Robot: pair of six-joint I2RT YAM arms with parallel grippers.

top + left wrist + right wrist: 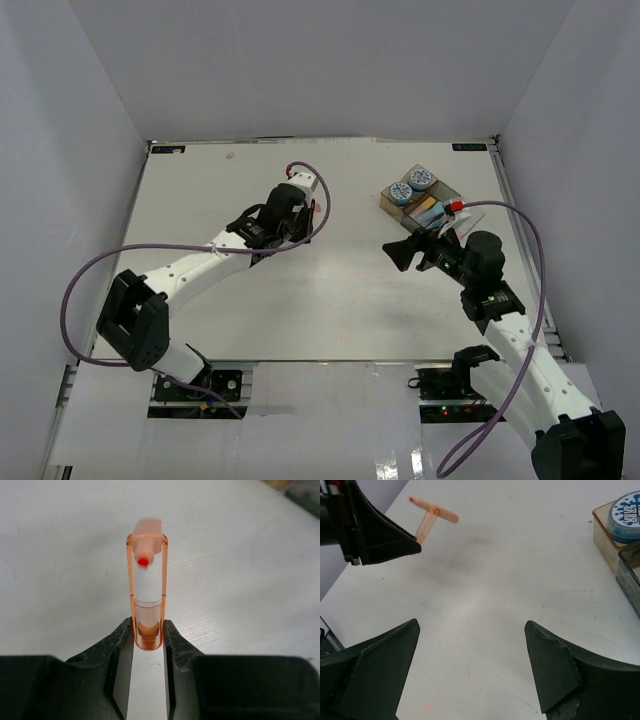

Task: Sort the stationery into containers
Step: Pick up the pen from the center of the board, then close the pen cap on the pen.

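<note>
My left gripper [148,636] is shut on the lower end of an orange see-through piece [147,587] with a red tip and holds it above the table. The piece also shows in the right wrist view [434,513] and the top view [317,208], left of centre. The containers [447,192], joined amber, grey and clear trays, stand at the far right. Two blue-and-white rolls [398,193] [421,179] sit in the amber tray [606,539], and pastel pieces [430,210] lie in the tray beside it. My right gripper [404,252] is open and empty, just in front of the trays.
The table is walled in white on three sides. Purple cables loop from both arms. The smoky grey tray's edge [631,577] shows at the right of the right wrist view. My left gripper's black body [370,530] is at the far left of that view.
</note>
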